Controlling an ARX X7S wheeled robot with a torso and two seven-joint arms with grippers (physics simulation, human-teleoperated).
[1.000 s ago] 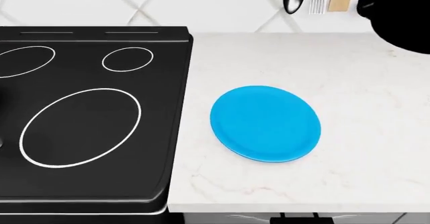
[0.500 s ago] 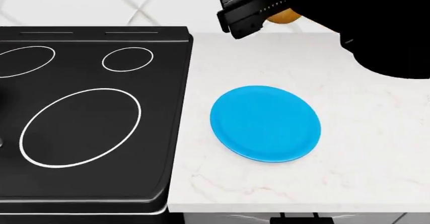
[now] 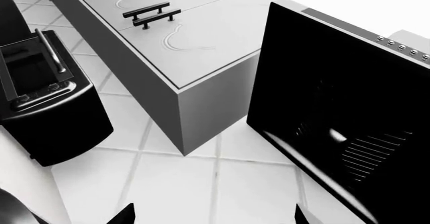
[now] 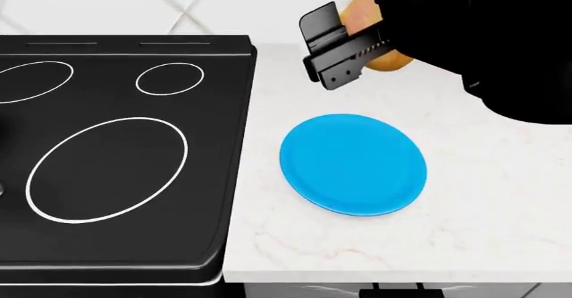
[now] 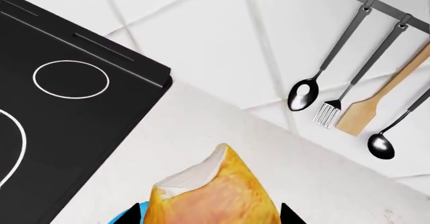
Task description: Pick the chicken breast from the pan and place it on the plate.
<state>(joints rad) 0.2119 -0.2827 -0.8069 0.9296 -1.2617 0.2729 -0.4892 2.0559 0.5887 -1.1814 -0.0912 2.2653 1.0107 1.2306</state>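
Golden-orange, browned in patches, the small rounded chicken breast (image 4: 380,51) sits pinched between the fingers of my right gripper (image 4: 344,47), held in the air above the white marble countertop (image 4: 483,197). From the head view, this gripper and its load hang at about twelve o'clock from the flat round bright blue plate (image 4: 353,165), near its far rim but not over it. The right wrist view confirms the hold: the breast (image 5: 215,196) fills the space between my two dark fingertips, with a sliver of blue plate showing just beside it.

The dark frying pan does not show in any current view, so I cannot report its position. The black glass stovetop (image 4: 116,157) lies at nine o'clock from the plate, with its white burner rings bare in the part I can see.

My left gripper is absent from the head view. The left wrist view shows only its two dark fingertips (image 3: 124,215), set well apart with nothing between them, so I judge it spread and idle; it faces the tiled floor (image 3: 201,183) and the dark oven front (image 3: 336,118).

Progress assessment: the pick appears complete, since the breast is lifted and secured. Remaining, in my judgement: carry it toward six o'clock until it is centred over the plate, lower, and release.
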